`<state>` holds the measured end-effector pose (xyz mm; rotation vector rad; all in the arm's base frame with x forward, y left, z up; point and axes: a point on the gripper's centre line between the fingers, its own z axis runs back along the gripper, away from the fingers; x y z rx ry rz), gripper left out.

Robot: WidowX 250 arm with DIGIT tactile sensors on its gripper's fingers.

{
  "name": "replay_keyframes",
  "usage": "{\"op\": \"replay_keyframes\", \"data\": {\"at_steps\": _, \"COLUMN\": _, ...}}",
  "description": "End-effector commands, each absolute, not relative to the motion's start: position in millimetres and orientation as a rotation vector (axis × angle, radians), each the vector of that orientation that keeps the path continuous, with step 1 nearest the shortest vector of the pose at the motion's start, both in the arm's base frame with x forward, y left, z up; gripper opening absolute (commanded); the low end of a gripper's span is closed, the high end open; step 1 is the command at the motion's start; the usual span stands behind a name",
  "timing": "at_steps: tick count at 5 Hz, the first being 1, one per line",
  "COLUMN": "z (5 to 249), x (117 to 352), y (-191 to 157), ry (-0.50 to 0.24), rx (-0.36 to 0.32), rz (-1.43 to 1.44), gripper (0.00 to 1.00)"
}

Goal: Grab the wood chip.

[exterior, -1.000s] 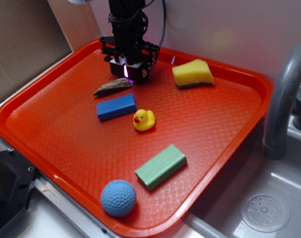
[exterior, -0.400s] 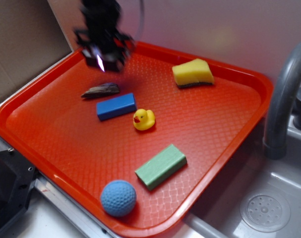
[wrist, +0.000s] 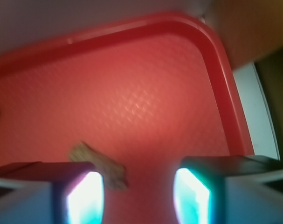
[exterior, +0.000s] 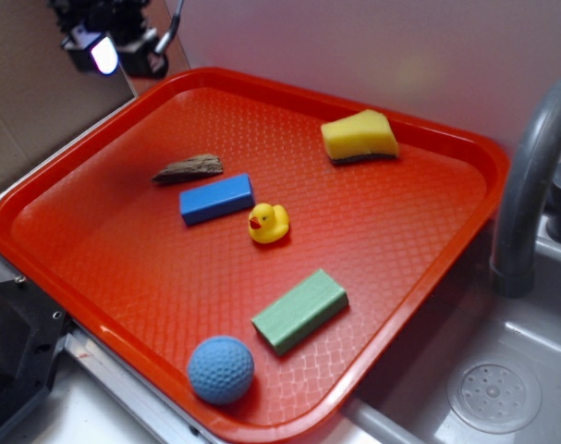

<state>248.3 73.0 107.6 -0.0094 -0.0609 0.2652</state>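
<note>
Chip (exterior: 188, 168) lies flat on tray (exterior: 40, 199): light, stiff, rough; best pinched across middle. My claw (wrist: 139, 184) spread, empty.

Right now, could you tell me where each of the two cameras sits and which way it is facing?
Exterior: fixed above the near right side, looking down and across the red tray beside a sink; the gripper shows only at the top left, raised past the tray's far corner.
Wrist: mounted on the arm, looking down past its two lit fingers, open with nothing between, at a rounded corner of the tray.
Shared: both show the tray and the wood chip lying free on it.
</note>
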Motion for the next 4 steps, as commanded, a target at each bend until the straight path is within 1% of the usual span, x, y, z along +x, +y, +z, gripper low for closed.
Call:
{"op": "replay_keyframes", "data": {"at_steps": 1, "z": 75.8, "x": 235.0, "y": 76.7, "ry": -0.035, "rx": 0.104, "rz": 0.058, "gripper": 1.0}}
{"op": "replay_keyframes", "data": {"at_steps": 2, "z": 68.4, "x": 227.7, "y": 67.7, "ry": -0.036, "rx": 0.13, "rz": -0.036, "gripper": 1.0}}
{"op": "replay_keyframes", "data": {"at_steps": 3, "z": 58.5, "x": 225.1, "y": 55.9, "ry": -0.039, "rx": 0.184, "rz": -0.216, "gripper": 1.0}}
{"op": "replay_keyframes", "data": {"at_steps": 4, "z": 52.6, "x": 239.4, "y": 48.3, "ry": -0.056, "rx": 0.273, "rz": -0.467, "gripper": 1.0}}
